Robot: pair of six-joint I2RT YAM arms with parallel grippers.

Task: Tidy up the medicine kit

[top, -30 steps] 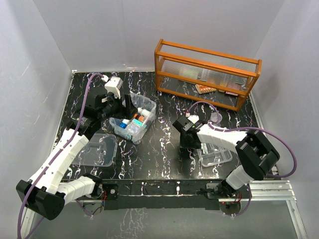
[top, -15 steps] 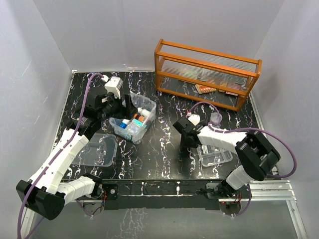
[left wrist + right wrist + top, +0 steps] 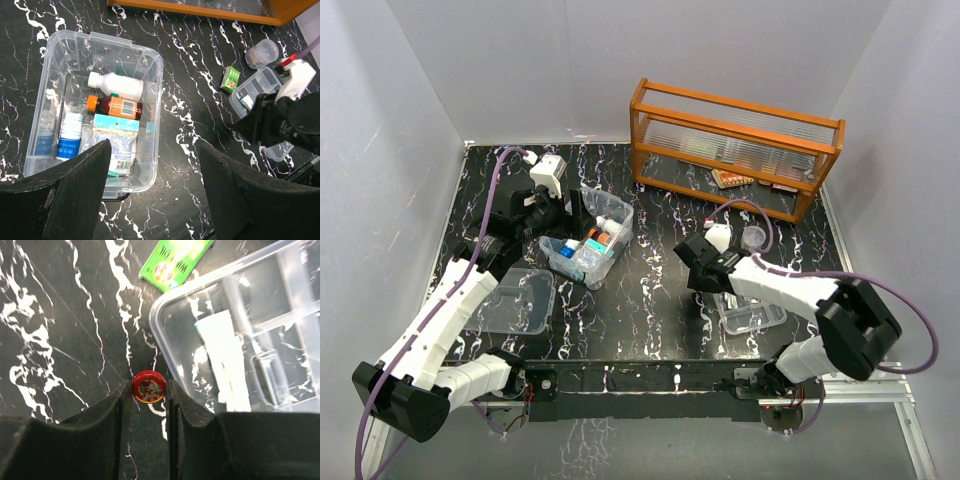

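Seen from above, the medicine kit [image 3: 618,213] stands open on the left half of the desk [image 3: 640,310] and is partly filled. Its clear lid [image 3: 515,300] lies apart, nearer the arm bases. I judge the job roughly midway: some items are in, others are out, and the lid is not yet on. The left gripper [image 3: 565,212] hovers beside the kit's left edge. The right gripper [image 3: 705,275] is low over the desk beside a compartment box [image 3: 755,315], and the orange rack [image 3: 735,140] stands well behind. The left wrist view sharpens what the top view blurs. A white bottle [image 3: 117,85], a brown bottle [image 3: 114,106], a packet [image 3: 115,142] and a blue-and-white tube [image 3: 67,137] lie inside the kit. A green carton [image 3: 231,79] and a clear cup [image 3: 262,50] sit outside it, and the left gripper is spread wide and empty. Only the right wrist view shows a small red tin [image 3: 148,387] just beside the compartment box's corner. The right gripper brackets it closely (whether it actually squeezes the tin, I cannot tell).
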